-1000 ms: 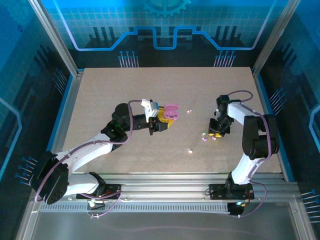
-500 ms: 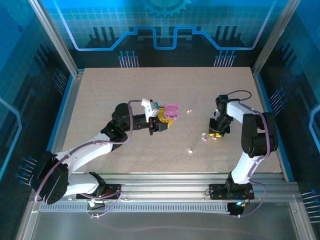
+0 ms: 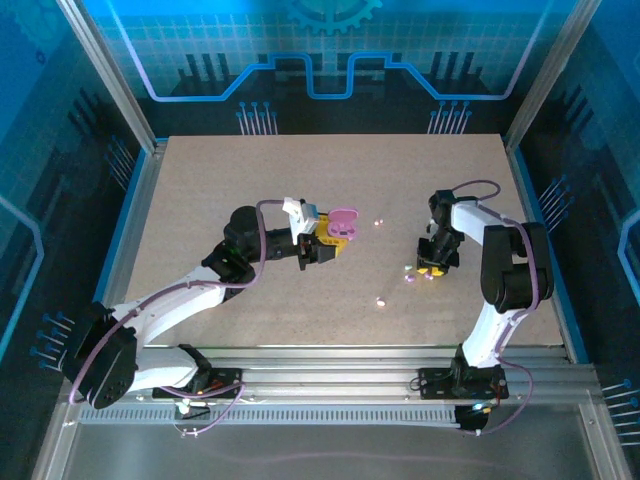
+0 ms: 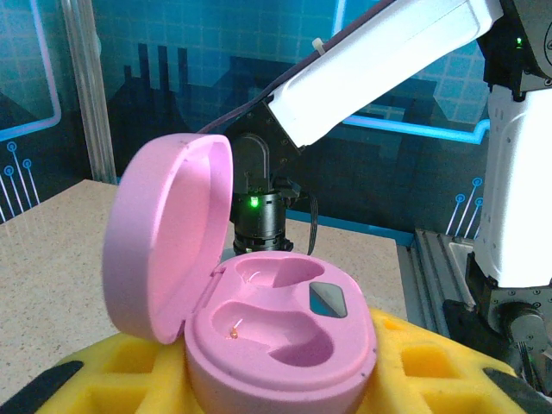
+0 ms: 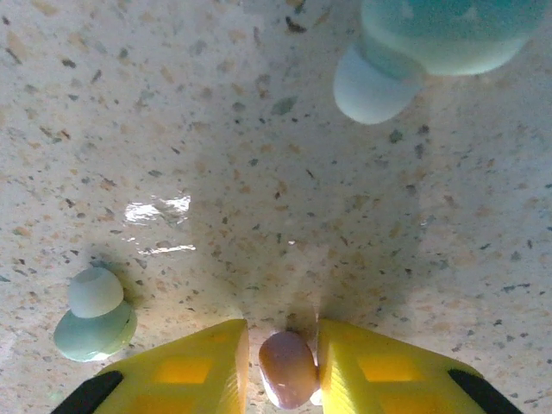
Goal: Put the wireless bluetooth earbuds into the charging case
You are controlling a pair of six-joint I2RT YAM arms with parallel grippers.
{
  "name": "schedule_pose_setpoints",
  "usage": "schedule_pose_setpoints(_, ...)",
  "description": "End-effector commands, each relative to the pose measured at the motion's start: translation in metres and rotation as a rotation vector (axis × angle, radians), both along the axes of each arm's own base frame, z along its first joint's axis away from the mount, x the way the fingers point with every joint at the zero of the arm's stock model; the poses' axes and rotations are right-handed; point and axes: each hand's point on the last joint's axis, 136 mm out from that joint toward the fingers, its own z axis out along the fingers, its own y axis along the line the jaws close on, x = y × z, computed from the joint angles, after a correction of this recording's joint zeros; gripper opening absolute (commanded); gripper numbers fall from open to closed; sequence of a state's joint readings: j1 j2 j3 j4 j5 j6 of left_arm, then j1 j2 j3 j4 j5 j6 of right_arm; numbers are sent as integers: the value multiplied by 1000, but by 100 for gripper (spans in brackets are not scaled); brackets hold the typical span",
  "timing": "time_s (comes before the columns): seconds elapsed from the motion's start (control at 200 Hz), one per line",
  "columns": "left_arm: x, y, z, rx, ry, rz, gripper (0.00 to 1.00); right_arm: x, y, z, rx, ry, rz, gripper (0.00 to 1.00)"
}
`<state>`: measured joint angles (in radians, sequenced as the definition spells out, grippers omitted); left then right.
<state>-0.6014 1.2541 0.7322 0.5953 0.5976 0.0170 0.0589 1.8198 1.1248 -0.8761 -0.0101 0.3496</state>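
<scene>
My left gripper (image 3: 325,242) is shut on the base of a pink charging case (image 3: 342,224), holding it above the table's middle. The lid (image 4: 164,233) stands open, and both moulded wells (image 4: 276,323) hold no earbuds; yellow fingers (image 4: 431,371) flank the base. My right gripper (image 3: 432,270) points down at the table on the right. Its yellow pads (image 5: 384,371) are part open around a pinkish earbud (image 5: 289,369): the right pad touches it and a thin sliver of table shows at the left pad.
A pale green earbud (image 5: 93,315) lies left of the right fingers and a pale blue one (image 5: 379,82) lies ahead. More tiny nubs dot the tabletop (image 3: 250,180), one (image 3: 378,222) by the case and one (image 3: 381,300) nearer the front. Metal rails edge the table.
The right arm has crept slightly lower over the scattered earbuds. The left arm and the case have not moved.
</scene>
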Motion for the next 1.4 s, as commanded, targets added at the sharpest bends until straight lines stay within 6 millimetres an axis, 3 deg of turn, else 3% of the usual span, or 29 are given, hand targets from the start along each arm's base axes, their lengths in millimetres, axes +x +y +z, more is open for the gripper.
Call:
schedule_pose_setpoints(0.0, -2, 0, 22, -26, -57, -4, 35, -2, 3, 3, -4, 24, 13, 28)
schedule_pose_setpoints(0.71, -1, 1, 21, -26, -55, 1, 35, -1, 4, 0, -6, 23, 29, 21)
schedule_pose_setpoints(0.905, -1, 0, 21, -27, -53, -4, 35, 1, 3, 2, 0, 12, 28, 26)
schedule_pose_setpoints(1.121, -2, 1, 22, -28, -54, -1, 35, 2, 5, 3, 11, 7, 30, 20)
schedule_pose_setpoints(1.271, -1, 2, 21, -26, -58, 8, 35, 5, 10, 28, 45, -66, 18, 18)
schedule_pose_setpoints(1.396, 1, 4, 21, -27, -68, 30, 35, 9, 33, 75, 186, -210, 13, 18)
